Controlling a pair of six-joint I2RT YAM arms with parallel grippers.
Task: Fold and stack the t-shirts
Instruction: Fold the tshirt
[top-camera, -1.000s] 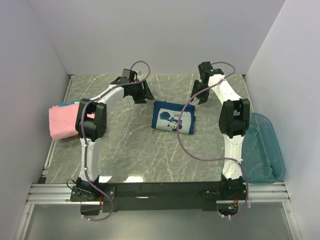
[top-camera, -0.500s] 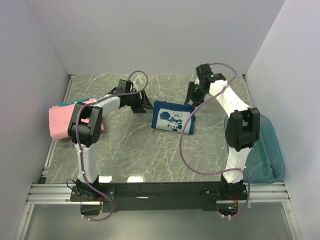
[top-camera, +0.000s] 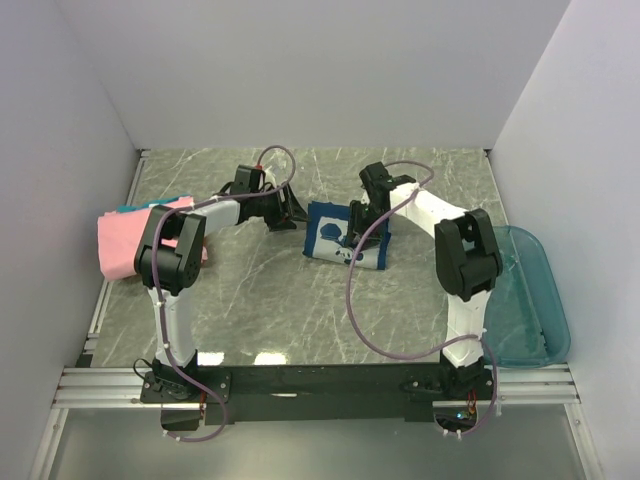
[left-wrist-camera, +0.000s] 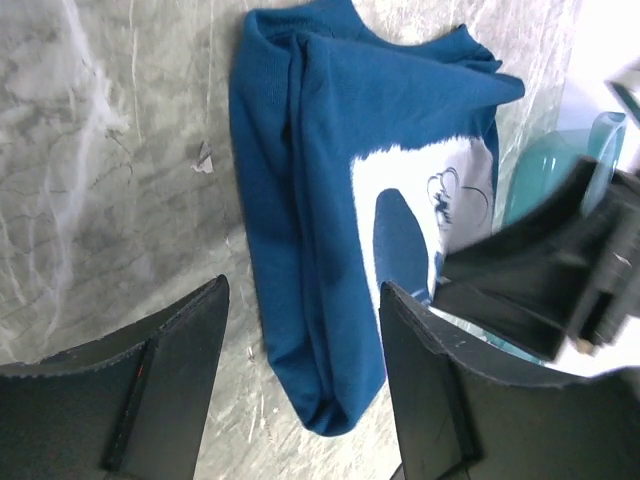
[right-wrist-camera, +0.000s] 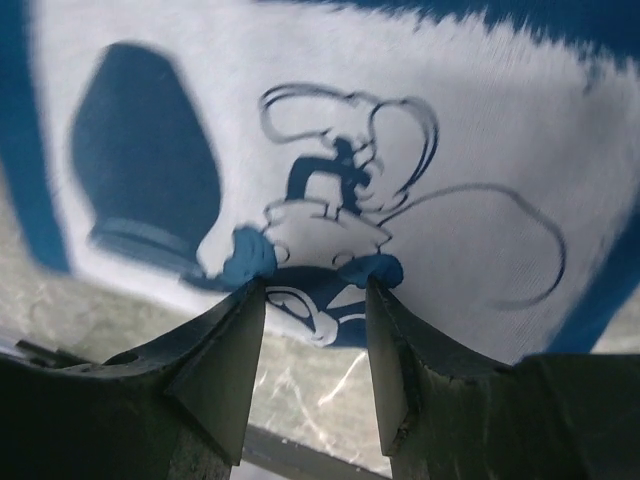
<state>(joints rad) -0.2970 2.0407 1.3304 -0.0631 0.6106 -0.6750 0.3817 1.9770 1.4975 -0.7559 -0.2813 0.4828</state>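
The folded dark navy cloth t-shirt with a white print lies mid-way across the grey marbled bench, well apart from the pink cloth t-shirt at the left edge. The right gripper moves just over the print, jaws narrowly parted, cloth flat beneath the tips. Closing here may pinch only the top layer and pull the fold open. The left gripper hovers beside the shirt, jaws wide and empty.

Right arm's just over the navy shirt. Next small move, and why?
Probably lower the right gripper: its open fingers are just over the navy shirt, cloth flat beneath them, so a pinch may not catch a fold yet. The left gripper hangs open by the shirt's folded edge.
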